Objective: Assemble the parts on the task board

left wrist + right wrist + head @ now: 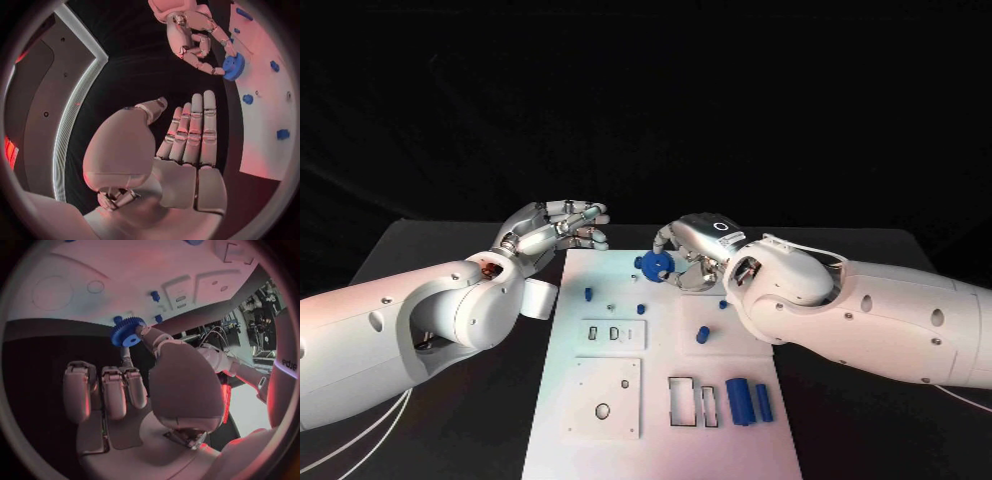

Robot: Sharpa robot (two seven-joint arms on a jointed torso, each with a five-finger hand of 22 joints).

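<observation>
- While our right hand (692,252) pinches the blue gear (655,263) at the far end of the task board (661,420), we hold it well above the board's surface, its flat face turned sideways.
- Our left hand (557,228) hovers over the desk (430,245) off the board's far left corner, fingers apart, holding nothing.
- We judge the right hand alone must tip the gear flat.

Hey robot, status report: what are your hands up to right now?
Right hand pinches blue gear over far end of task board. Left hand open, holding nothing, beside board's far left corner. Nothing in the way.
</observation>
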